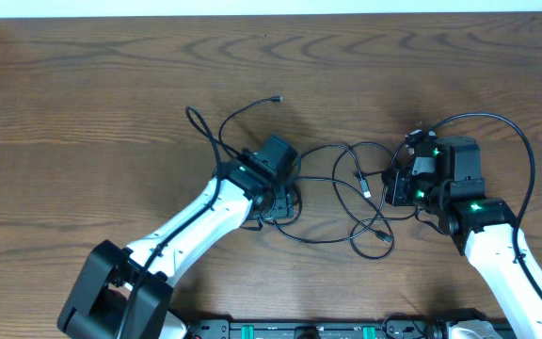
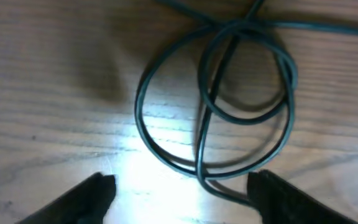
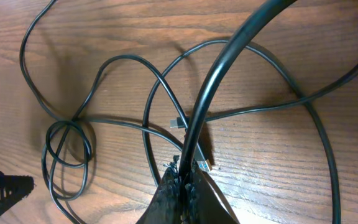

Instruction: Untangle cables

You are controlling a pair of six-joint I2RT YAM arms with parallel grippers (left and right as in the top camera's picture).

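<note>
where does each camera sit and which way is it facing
overhead: above the table, facing straight down; both arms show.
left wrist: on the left arm, facing down past the left gripper onto a cable coil.
right wrist: on the right arm, facing past the shut right gripper across the cables.
shared: both wrist views show that coil.

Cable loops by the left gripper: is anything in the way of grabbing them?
Nothing visible. The open left gripper straddles the near end of the black cable loops, with a strand of them between its fingers.
</note>
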